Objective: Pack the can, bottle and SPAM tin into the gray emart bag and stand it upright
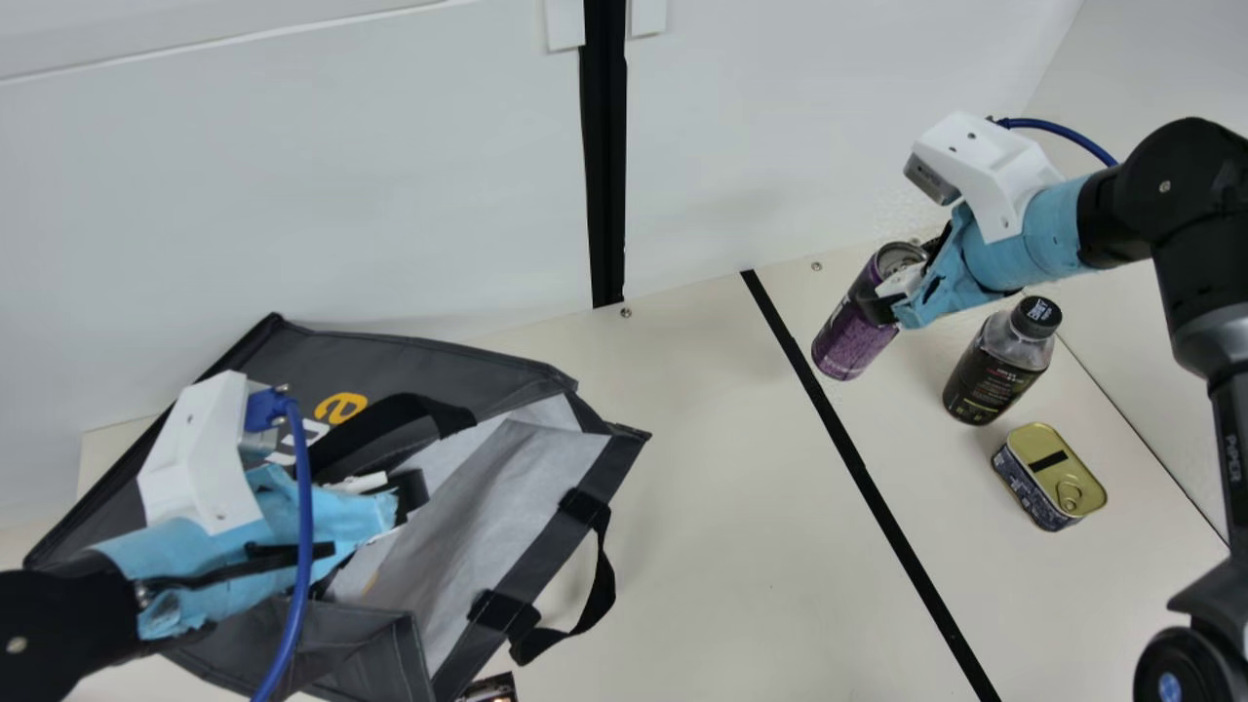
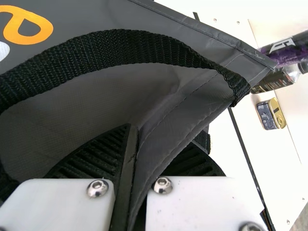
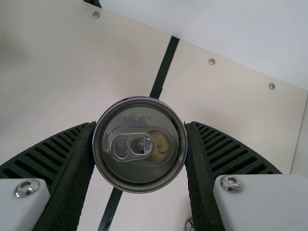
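Over the gray bag, which lies with its opening toward the table's middle, is my left gripper. In the left wrist view my left gripper is shut on the bag's edge, gray fabric pinched between its fingers. At the right, my right gripper grips the purple can, which is tilted. The right wrist view has my right gripper with its pads on both sides of the can's top. Beside it stand the dark bottle and the SPAM tin.
A black tape line runs across the table between the bag and the bottle. The white wall rises behind the table. A small dark object lies at the near edge by the bag. A black handle hangs off the bag's rim.
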`<state>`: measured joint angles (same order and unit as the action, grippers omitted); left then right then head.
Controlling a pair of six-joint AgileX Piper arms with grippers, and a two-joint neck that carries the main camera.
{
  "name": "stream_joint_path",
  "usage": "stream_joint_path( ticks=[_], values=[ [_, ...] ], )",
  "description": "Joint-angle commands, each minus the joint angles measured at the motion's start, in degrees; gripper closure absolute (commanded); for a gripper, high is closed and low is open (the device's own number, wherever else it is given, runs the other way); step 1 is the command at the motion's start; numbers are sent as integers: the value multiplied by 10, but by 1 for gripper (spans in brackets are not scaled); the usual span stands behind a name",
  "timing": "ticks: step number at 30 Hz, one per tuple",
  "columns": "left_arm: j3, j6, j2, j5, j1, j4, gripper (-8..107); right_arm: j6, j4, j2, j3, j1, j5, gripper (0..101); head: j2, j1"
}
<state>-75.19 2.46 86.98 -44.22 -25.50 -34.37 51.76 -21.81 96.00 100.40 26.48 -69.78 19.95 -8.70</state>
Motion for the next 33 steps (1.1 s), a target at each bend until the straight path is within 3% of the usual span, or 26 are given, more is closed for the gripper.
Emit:
stream_joint_path(
  ticks=[1,33],
  values=[
    [0,0,0,0,0,0,107,12,-4,-9,-15,-1,-1,101,0,-13],
    [0,0,0,0,0,0,107,146,-44,-140,-205,-49,-1,101,0,-13]
  ],
)
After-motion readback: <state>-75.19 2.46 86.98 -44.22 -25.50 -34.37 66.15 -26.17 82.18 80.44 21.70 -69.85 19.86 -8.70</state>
